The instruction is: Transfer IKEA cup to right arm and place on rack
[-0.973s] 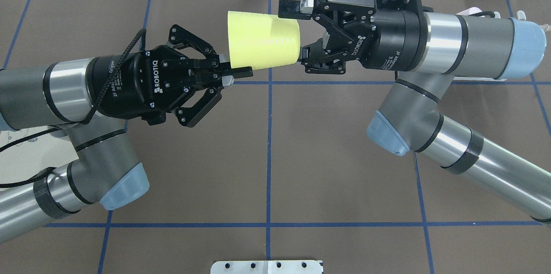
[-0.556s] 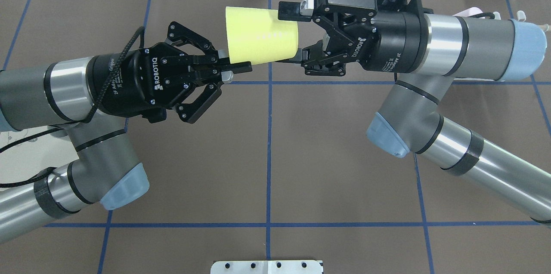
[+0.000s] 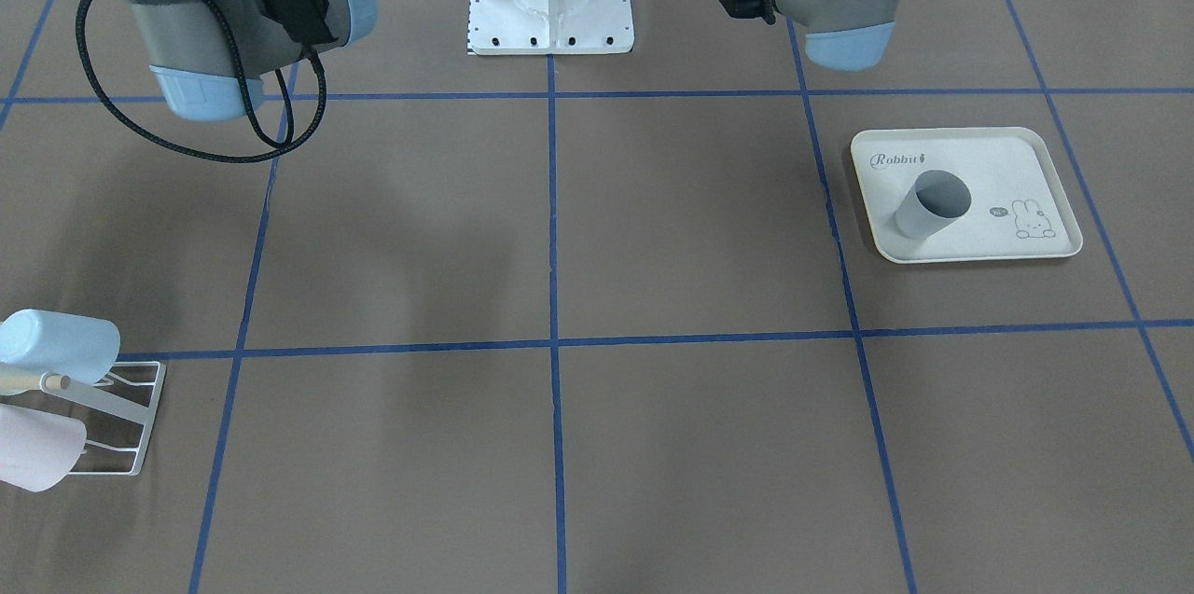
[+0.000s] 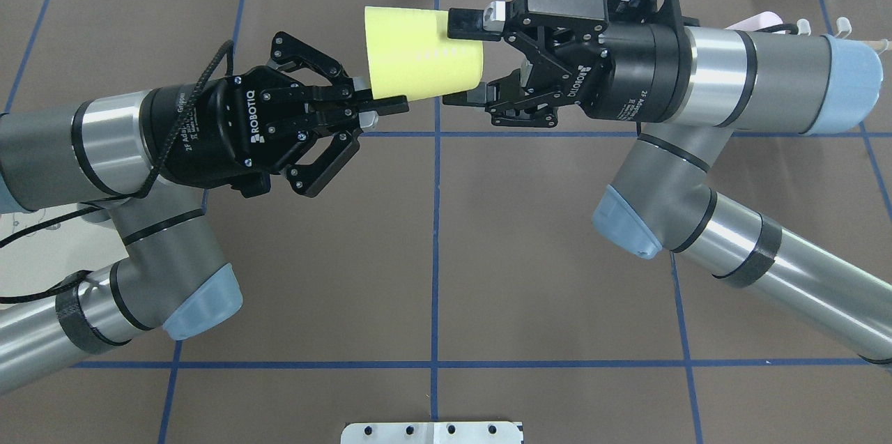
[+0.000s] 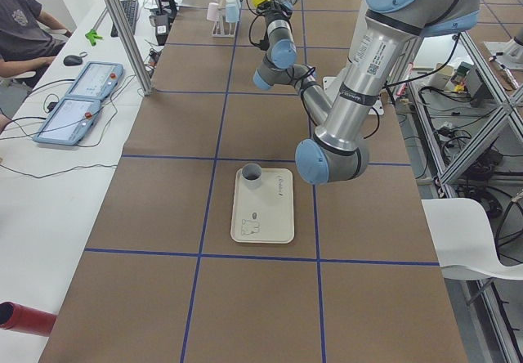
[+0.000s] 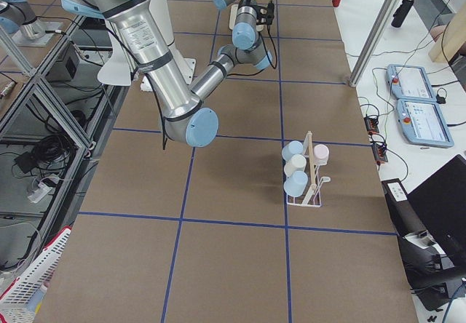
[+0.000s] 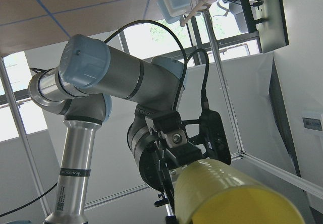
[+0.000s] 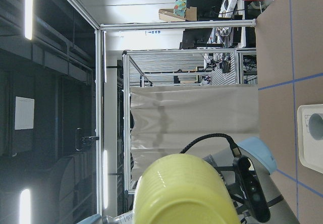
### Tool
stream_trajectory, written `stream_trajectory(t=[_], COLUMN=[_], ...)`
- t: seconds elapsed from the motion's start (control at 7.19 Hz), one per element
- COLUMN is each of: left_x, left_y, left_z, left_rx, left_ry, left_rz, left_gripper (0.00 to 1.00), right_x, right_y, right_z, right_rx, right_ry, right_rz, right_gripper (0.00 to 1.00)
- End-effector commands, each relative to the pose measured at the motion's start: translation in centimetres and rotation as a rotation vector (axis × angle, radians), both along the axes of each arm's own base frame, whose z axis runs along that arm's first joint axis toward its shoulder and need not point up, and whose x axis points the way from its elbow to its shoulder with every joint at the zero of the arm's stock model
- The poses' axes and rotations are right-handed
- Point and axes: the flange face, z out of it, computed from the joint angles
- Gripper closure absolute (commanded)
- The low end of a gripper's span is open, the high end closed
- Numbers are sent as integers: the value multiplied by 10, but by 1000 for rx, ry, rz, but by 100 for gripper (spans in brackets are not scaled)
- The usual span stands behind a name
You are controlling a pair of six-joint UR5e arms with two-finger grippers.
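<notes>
Pale yellow tapered plastic cup (image 4: 425, 57) is up in the air above the brown table with blue tape lines (image 4: 432, 256), lying on its side between the two arms. In the front-facing view it sits in front of the white metal base plate (image 3: 550, 16). The mouth points at the left gripper (image 4: 383, 108) and the base points at the right gripper (image 4: 461, 59).

The left gripper, black with two fingers, is pinched on the yellow cup at the lower edge of the rim, with its fingers nearly together. The right gripper, on the silver-grey right arm (image 4: 732, 81), has its fingers spread wide, one on each side of the cup's base end. I can't tell whether the pads actually press the wall. The right wrist view shows the cup's base low in the middle.

The small white wire rack (image 6: 314, 192) with its light wooden dowel (image 6: 313, 159) stands on the robot's right side of the table, well apart from the yellow cup. On it hang two pale blue cups (image 6: 293, 150), a cream cup (image 6: 296, 164) and a pink cup (image 6: 320, 154).

On the robot's left side lies a cream rabbit-print tray (image 3: 1026, 165). A grey cup (image 3: 933, 207) stands on it mouth up, near one end.
</notes>
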Motion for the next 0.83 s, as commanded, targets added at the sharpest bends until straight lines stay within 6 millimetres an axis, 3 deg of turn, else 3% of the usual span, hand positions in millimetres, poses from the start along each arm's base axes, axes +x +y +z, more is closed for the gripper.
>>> stream_trajectory(t=[0.0,0.28,0.42,0.56,0.7], left_x=[-1,2,2,2,2], left_y=[0,-1,-2,-2,-2], left_z=[-2,1,2,2,2], left_rx=[2,-1,-1,-2,-2], left_ry=[3,-3,-5,-6,-6], left_rz=[0,-1,-2,-2,-2], left_gripper=[100,100,90,49,0], right_x=[0,0,1,1,1], right_y=[0,0,0,0,0], right_z=[1,-1,0,0,0], right_rx=[-1,1,1,0,0], right_ry=[1,-2,-1,0,0], right_rz=[0,1,4,2,2], right_gripper=[19,48,58,70,76])
